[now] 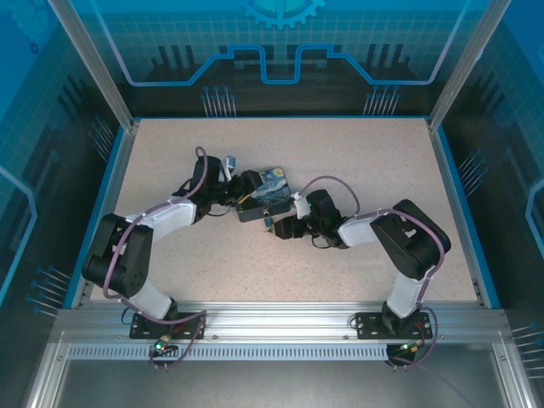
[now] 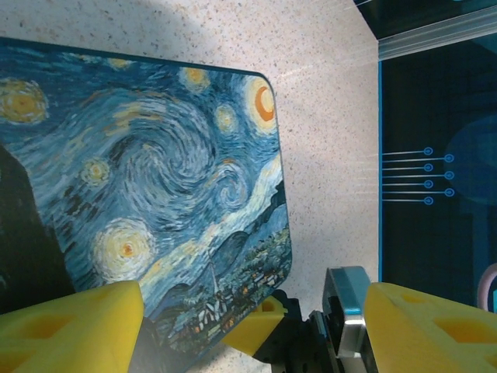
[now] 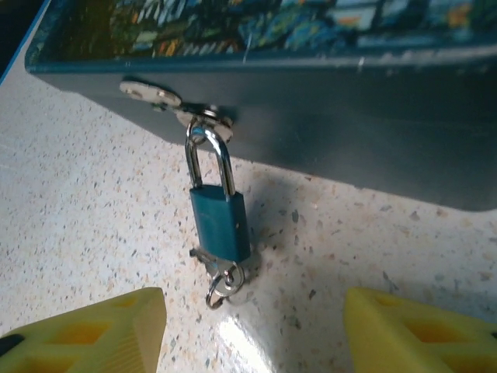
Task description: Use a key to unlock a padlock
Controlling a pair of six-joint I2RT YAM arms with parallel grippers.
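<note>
Top view: both arms reach to a painted tin [image 1: 270, 189] mid-table [image 1: 382, 153]. The left gripper [image 1: 246, 201] is at the tin's left end and the right gripper [image 1: 275, 223] at its near side. Fingers are too small to read here.

Left wrist view: yellow fingertips [image 2: 70, 330], cut off at btm, are set wide apart over the tin's corner, clasping nothing.

Right wrist view: the padlock [image 3: 220, 225] hangs by its shackle from the tin's hasp [image 3: 167, 99], its body on the table. The key [image 3: 225, 280], w/ a small ring, appears seated in its btm end. The right gripper is spread wide and empty, just near of the lock.
</note>
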